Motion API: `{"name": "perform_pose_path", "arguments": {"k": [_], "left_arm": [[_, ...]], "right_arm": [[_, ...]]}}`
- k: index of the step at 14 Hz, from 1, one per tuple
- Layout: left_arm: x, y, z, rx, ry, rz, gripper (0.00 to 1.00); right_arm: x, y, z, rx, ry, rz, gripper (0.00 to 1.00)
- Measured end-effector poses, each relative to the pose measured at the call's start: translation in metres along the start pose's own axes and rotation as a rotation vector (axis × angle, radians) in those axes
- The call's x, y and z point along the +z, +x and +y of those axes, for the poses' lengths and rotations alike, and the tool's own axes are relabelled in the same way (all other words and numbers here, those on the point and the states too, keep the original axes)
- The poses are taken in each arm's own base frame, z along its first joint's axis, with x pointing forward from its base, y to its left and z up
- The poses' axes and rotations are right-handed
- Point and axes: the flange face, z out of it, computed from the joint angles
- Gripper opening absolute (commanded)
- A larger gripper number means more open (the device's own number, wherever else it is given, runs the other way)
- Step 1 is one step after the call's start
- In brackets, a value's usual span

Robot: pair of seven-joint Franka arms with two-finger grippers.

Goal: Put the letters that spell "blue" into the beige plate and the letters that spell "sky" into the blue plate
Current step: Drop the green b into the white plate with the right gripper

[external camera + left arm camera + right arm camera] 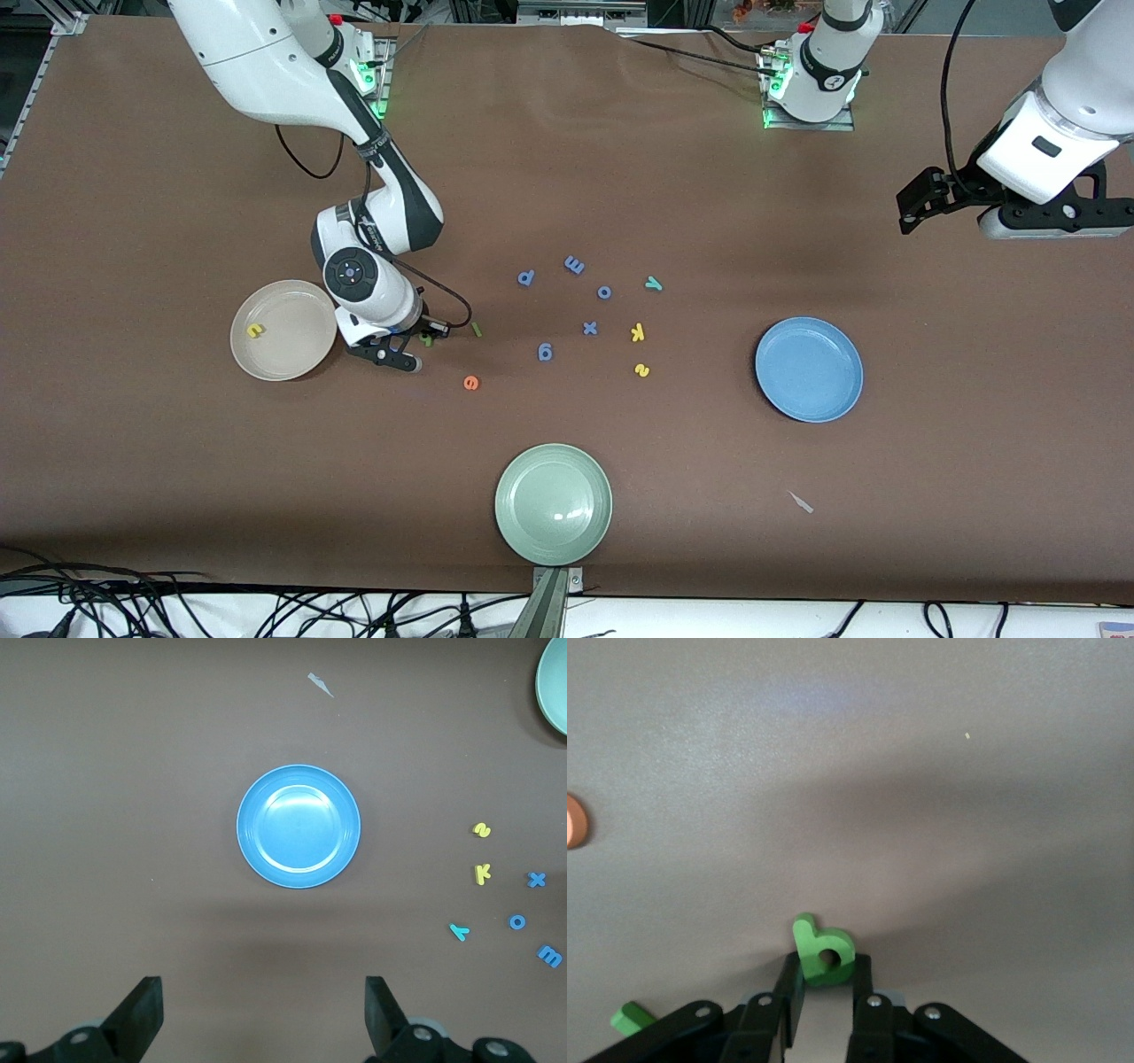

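Observation:
My right gripper [826, 979] is down at the table beside the beige plate [292, 350], its fingers pressed on both sides of the green b [824, 952], which rests on the table. The yellow u [255, 330] lies in the beige plate. The green l [477, 330] and orange e [471, 383] lie close by, toward the table's middle. Teal y [654, 283], yellow k [637, 332] and yellow s [642, 370] lie nearer the blue plate [809, 369], which holds nothing. My left gripper [263, 1014] waits open, high over the left arm's end of the table.
Several periwinkle letters [590, 328] are scattered between the two groups. A pale green plate [554, 503] sits near the table's front edge. A small paper scrap [801, 502] lies nearer the front camera than the blue plate.

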Motion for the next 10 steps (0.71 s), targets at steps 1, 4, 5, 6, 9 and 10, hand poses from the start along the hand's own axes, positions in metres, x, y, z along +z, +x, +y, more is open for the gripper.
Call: {"name": "perform_pose_path", "arguments": {"k": [1,4,5,6,9,10], "left_arm": [[0.0,0.0,0.0,0.0,0.0,0.0,1.0],[0.0,0.0,0.0,0.0,0.0,0.0,1.0],[0.0,0.0,0.0,0.0,0.0,0.0,1.0],[0.0,0.0,0.0,0.0,0.0,0.0,1.0],[0.0,0.0,0.0,0.0,0.0,0.0,1.0],[0.0,0.0,0.0,0.0,0.0,0.0,1.0]], "right_arm": [[-0.002,0.003,0.0,0.003,0.001,0.003,0.0],[-0.025,0.022,0.01,-0.037,-0.04,-0.037,0.0],[-0.038,0.034,0.022,-0.08,-0.055,-0.05,0.0],[-0.05,0.047,0.04,-0.125,-0.067,-0.056,0.0],[-0.074,0.081,0.114,-0.26,-0.112,-0.082,0.0],[-0.076,0.09,0.14,-0.301,-0.126,-0.091,0.0]]}}
